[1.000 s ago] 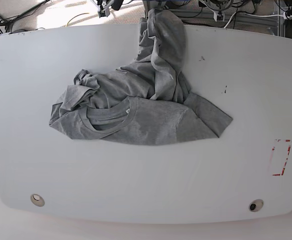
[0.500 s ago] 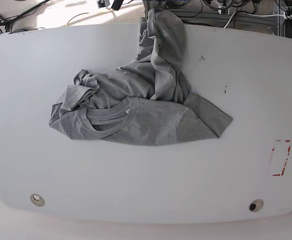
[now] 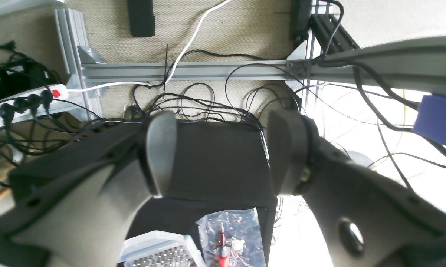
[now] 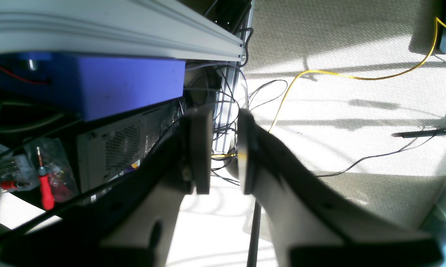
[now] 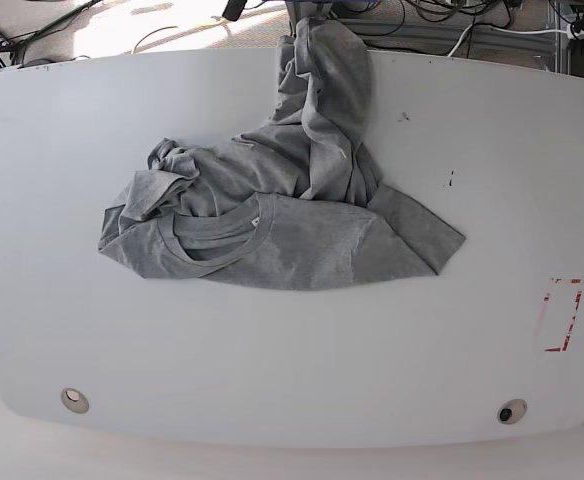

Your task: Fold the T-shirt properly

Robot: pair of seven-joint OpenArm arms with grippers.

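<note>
While both arms are kept off the table [image 5: 62, 300], the T-shirt [image 5: 272, 215] is left crumpled at its middle, unfolded.
Its hem is draped over the far edge; the left pincer [image 3: 223, 155] is held wide and empty, the right pincer [image 4: 225, 152] narrowly parted, gripping nothing.

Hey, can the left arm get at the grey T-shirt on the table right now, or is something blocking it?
Probably yes. Nothing lies on or around the T-shirt on the white table, and the left gripper is open and empty, though it hangs off the table over the cables.
</note>
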